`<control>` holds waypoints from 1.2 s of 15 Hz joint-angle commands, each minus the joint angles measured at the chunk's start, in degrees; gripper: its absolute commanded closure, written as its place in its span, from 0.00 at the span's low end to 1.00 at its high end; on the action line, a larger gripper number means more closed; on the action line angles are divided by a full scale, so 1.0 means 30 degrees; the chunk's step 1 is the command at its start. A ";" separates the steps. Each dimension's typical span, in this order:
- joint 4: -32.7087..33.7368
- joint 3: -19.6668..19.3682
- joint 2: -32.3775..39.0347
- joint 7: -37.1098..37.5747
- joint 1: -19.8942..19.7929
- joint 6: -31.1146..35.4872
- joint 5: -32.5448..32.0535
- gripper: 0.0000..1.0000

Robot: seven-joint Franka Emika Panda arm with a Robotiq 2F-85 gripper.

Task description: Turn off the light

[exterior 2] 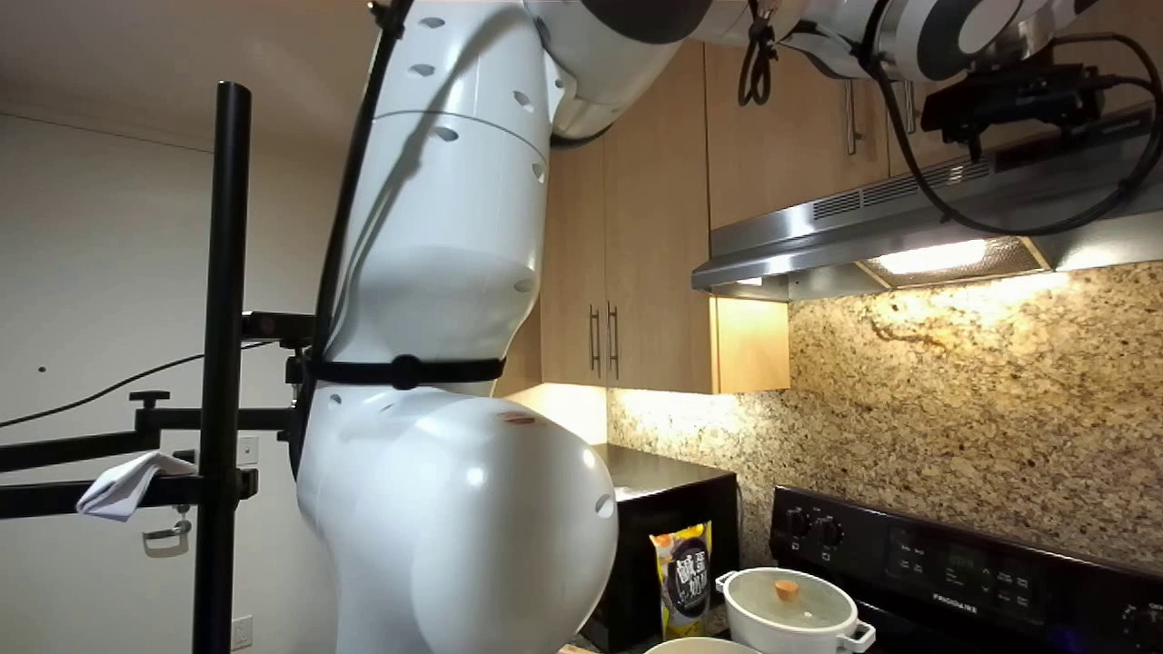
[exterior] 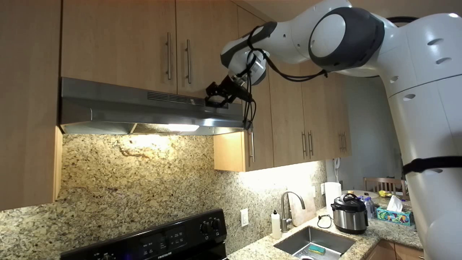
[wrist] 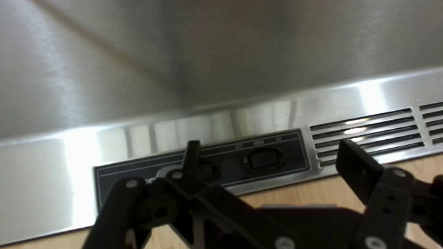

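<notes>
On the front of the range hood point(exterior: 151, 110), a black switch panel point(wrist: 228, 167) carries the words LO point(wrist: 238, 146), FAN point(wrist: 258, 143) and HI point(wrist: 278, 139) in a row, upside down in the wrist view. HI is nearest the hood's slotted vents point(wrist: 380, 128). Farther along the same panel, some light letters point(wrist: 151, 180) are partly covered and cannot be read.

Below the hood, in both exterior views, FRIGIDAIRE point(exterior 2: 954, 603) stands in white capitals on the stove's black control panel point(exterior 2: 965, 565); its other print is too small to read.

Well below the hood, off the end away from its switch panel, a yellow bag point(exterior 2: 684, 581) bears white characters, apparently Chinese, too blurred to read for certain.
</notes>
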 commanded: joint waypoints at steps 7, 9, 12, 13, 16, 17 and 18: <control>0.0407 0.0137 0.0335 0.0024 0.0056 0.0237 0.0154 0.00; 0.0498 0.0129 0.0412 0.0034 0.0060 0.0327 0.0098 0.00; 0.0684 0.0120 0.0479 -0.0041 0.0038 0.0428 0.0144 0.00; 0.0766 0.0113 0.0510 -0.0022 0.0031 0.0443 0.0144 0.00; 0.1072 0.0050 0.0679 0.0137 0.0002 0.0422 -0.0017 0.00; 0.1155 0.0025 0.0741 0.0187 -0.0006 0.0419 -0.0083 0.00; 0.1222 0.0008 0.0803 0.0212 -0.0018 0.0401 -0.0084 0.00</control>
